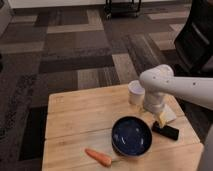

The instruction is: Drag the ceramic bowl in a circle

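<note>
Your end effector (153,107) sits just behind the ceramic bowl (131,136) on the table (75,112), clear of its rim; you cannot tell its grip state.

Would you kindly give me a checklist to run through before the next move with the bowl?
1. Bowl upright on the table: ok.
2. Bowl empty: ok, nothing shows inside.
3. Gripper on the bowl: not ok. It hangs behind the bowl's right side, beside the cup, apart from the bowl.
4. Room to circle: not ok. The carrot lies near the front-left rim and a black block sits by the right rim.
5. Cup clear of the arm: cannot tell, as they meet in this view.
</note>
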